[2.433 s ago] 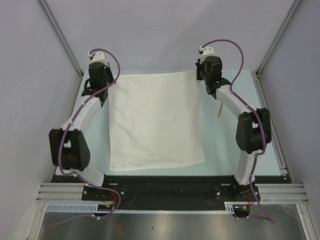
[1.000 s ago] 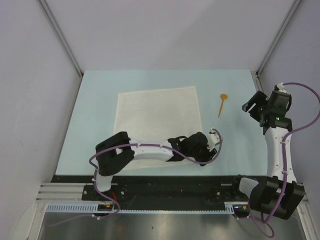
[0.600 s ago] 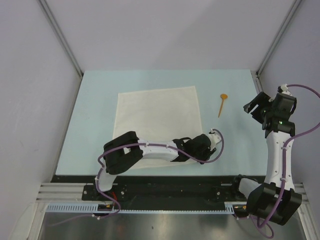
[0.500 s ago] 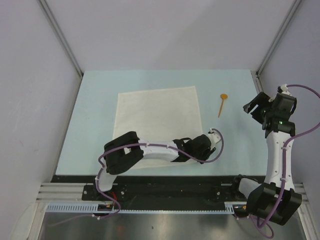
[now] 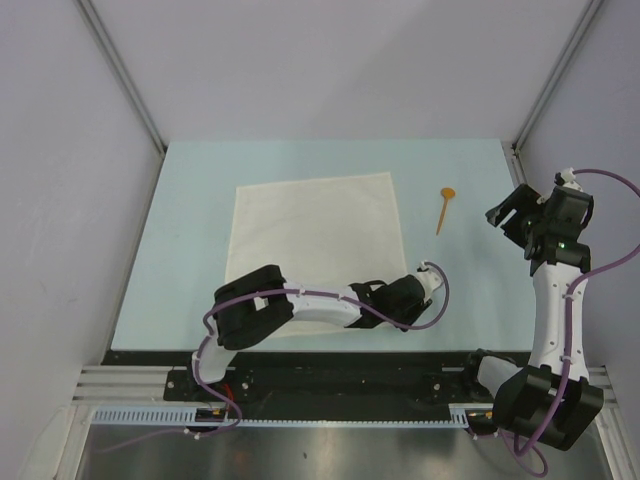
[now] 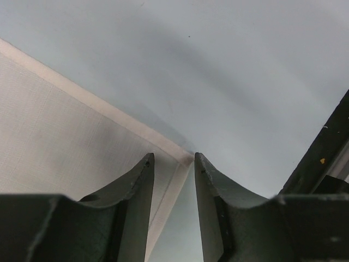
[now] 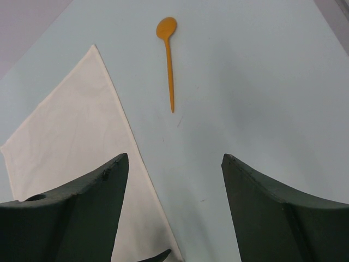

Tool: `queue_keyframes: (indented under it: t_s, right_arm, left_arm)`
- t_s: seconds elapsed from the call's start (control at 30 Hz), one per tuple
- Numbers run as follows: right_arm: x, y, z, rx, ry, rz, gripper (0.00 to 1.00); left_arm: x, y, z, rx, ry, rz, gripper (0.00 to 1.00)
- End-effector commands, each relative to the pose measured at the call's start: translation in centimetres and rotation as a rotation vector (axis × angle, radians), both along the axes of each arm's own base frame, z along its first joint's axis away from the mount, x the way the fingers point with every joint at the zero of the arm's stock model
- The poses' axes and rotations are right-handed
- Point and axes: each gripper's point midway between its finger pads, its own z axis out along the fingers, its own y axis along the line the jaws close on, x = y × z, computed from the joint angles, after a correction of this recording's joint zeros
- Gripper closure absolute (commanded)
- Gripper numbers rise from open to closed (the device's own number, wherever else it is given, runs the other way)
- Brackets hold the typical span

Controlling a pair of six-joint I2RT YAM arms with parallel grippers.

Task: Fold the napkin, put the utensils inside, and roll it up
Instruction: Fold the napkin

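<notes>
The cream-white napkin lies flat on the pale blue table. My left arm stretches along its near edge. My left gripper is low at the near right corner. In the left wrist view the napkin ends in a hemmed corner that lies between the tips of my left gripper, whose jaws stand narrowly apart. The orange spoon lies right of the napkin. My right gripper hovers open beyond it. The right wrist view shows the spoon and napkin ahead of that gripper.
Grey walls with metal corner posts close in the table on three sides. A black rail carrying the arm bases runs along the near edge. It also shows as the dark rail just right of the left gripper.
Both grippers have left the napkin's far corners, and the napkin looks shorter. Over the last second the left gripper slid slightly right along the near edge and its jaws narrowed. The right arm barely moved.
</notes>
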Motion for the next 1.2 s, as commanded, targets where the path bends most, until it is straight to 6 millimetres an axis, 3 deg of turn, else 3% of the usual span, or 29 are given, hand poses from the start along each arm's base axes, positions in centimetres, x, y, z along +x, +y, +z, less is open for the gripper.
queue_keyframes:
  t_s: [0.0, 0.27, 0.43, 0.63, 0.73, 0.83, 0.9, 1.07, 1.1, 1.17]
  right_arm:
    - [0.1, -0.1, 0.3, -0.013, -0.020, 0.010, 0.25]
    - [0.1, -0.3, 0.1, -0.019, -0.014, 0.004, 0.25]
    - [0.0, -0.3, 0.2, -0.021, -0.018, 0.004, 0.25]
    - [0.0, -0.3, 0.4, -0.022, -0.024, 0.002, 0.25]
    - [0.0, -0.2, 0.5, -0.023, -0.027, 0.003, 0.25]
    - [0.0, -0.4, 0.5, -0.026, -0.028, 0.000, 0.25]
    - [0.0, -0.5, 0.5, -0.028, -0.027, -0.004, 0.25]
    - [0.1, -0.7, 0.7, -0.034, -0.030, -0.011, 0.25]
    - [0.1, -0.8, 0.7, -0.035, -0.027, -0.014, 0.25]
    - [0.2, -0.8, 0.9, -0.038, -0.029, -0.014, 0.25]
  left_arm:
    - [-1.1, -1.0, 0.4, -0.030, 0.022, -0.006, 0.59]
    - [-1.4, -0.8, -1.1, 0.013, 0.048, 0.003, 0.58]
    - [-0.7, -0.3, -1.8, 0.048, 0.051, 0.065, 0.65]
    - [-0.8, 0.3, -3.5, 0.111, 0.076, 0.092, 0.82]
    - [-0.8, 0.3, -3.4, 0.117, 0.075, 0.090, 0.91]
    - [-1.1, -0.8, -2.3, 0.089, 0.069, 0.037, 0.99]
    - [-1.7, -2.1, -0.6, 0.031, 0.090, -0.008, 1.00]
    - [-3.3, -5.5, 5.4, -0.143, 0.150, -0.100, 1.00]
    - [-3.2, -6.1, 7.4, -0.180, 0.143, -0.109, 1.00]
    - [-1.9, -5.8, 8.8, -0.191, 0.132, -0.093, 1.00]
